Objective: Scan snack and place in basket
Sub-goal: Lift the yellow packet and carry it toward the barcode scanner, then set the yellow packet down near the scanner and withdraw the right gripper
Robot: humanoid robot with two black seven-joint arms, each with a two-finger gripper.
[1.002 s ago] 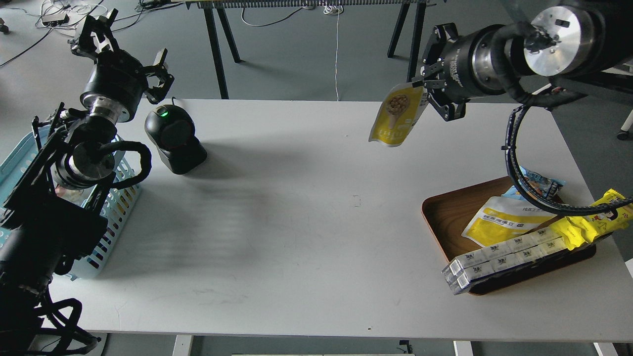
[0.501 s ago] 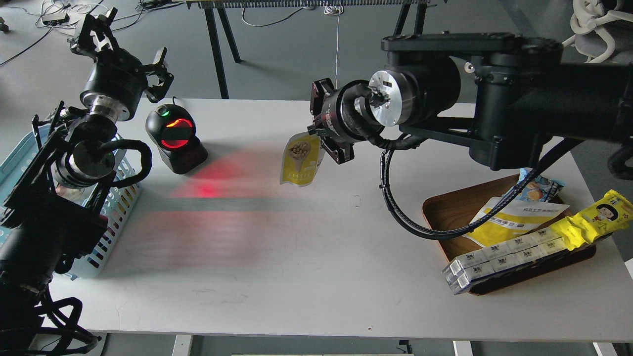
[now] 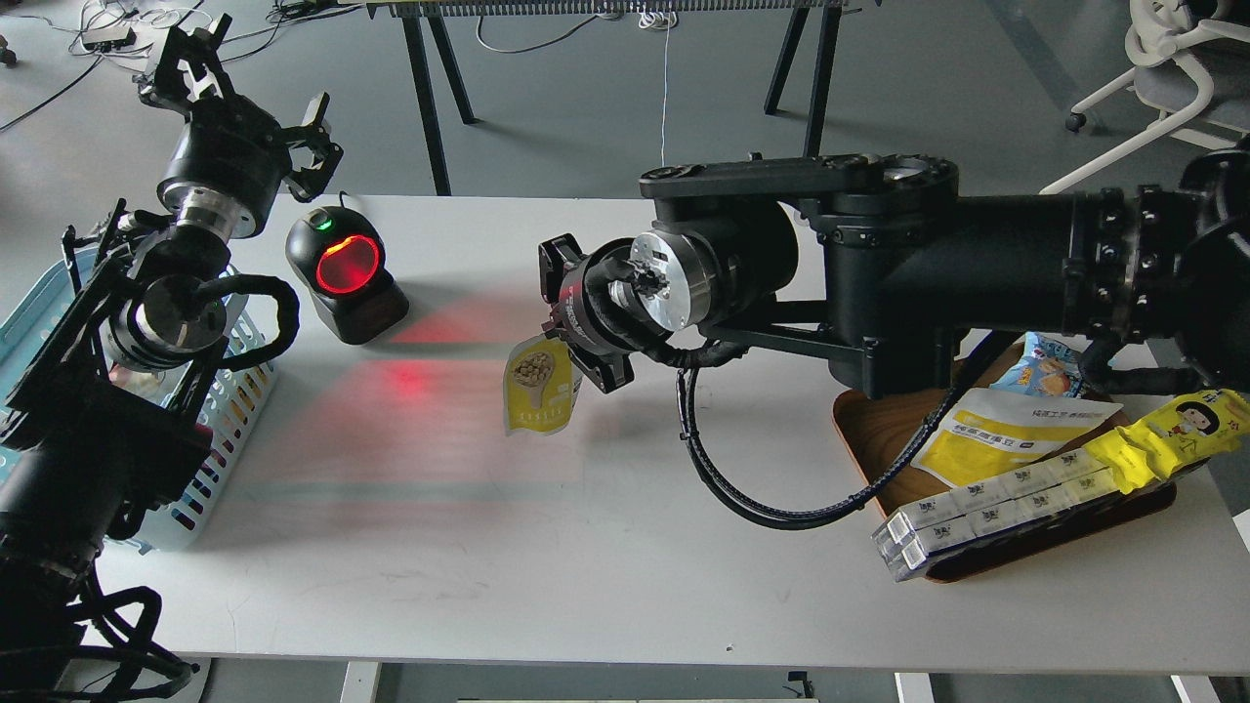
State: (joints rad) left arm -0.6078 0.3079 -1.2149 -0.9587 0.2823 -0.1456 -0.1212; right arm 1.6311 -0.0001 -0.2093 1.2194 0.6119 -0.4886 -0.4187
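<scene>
My right gripper (image 3: 562,337) is shut on the top edge of the snack (image 3: 539,388), a yellow pouch with a nut-scoop picture. The pouch hangs just above the white table, right of the black scanner (image 3: 344,273), whose window glows red and throws red light on the table. The light blue basket (image 3: 227,400) stands at the table's left edge, mostly hidden behind my left arm. My left gripper (image 3: 239,93) is raised at the far left, beyond the scanner; its fingers stand apart and hold nothing.
A brown wooden tray (image 3: 884,430) at the right holds a yellow-white pouch (image 3: 1006,434), a blue packet (image 3: 1045,369), a row of white boxes (image 3: 996,508) and a yellow cartoon-girl wrapper (image 3: 1172,434). My right arm spans the table's right half.
My right gripper has carried the snack from the far right down and left to the scanner's front. The scanner window has lit red. The left arm has not moved.
</scene>
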